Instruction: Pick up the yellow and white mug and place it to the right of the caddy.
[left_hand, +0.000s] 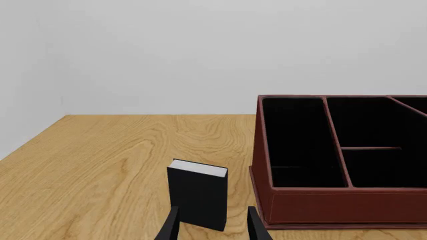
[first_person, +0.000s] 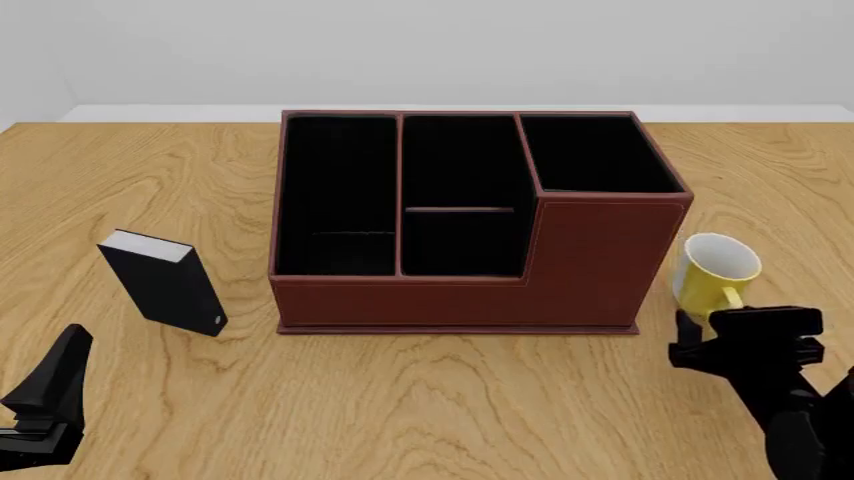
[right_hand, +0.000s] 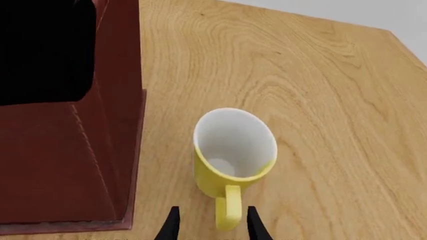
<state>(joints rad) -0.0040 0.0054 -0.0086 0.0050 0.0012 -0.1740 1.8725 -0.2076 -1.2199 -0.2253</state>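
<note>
Right hand (right_hand: 211, 225) is seen with fingers parted on both sides of the yellow and white mug (right_hand: 230, 155) handle, not closed. Just ahead of it the mug is stood upright on the tabletop (right_hand: 320, 90), beside the caddy (right_hand: 73, 155).

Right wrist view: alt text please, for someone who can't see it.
A yellow and white mug stands upright on the wooden table, its handle pointing into the gap between the open right gripper's fingertips. The reddish-brown caddy stands beside the mug, not touching it.
</note>
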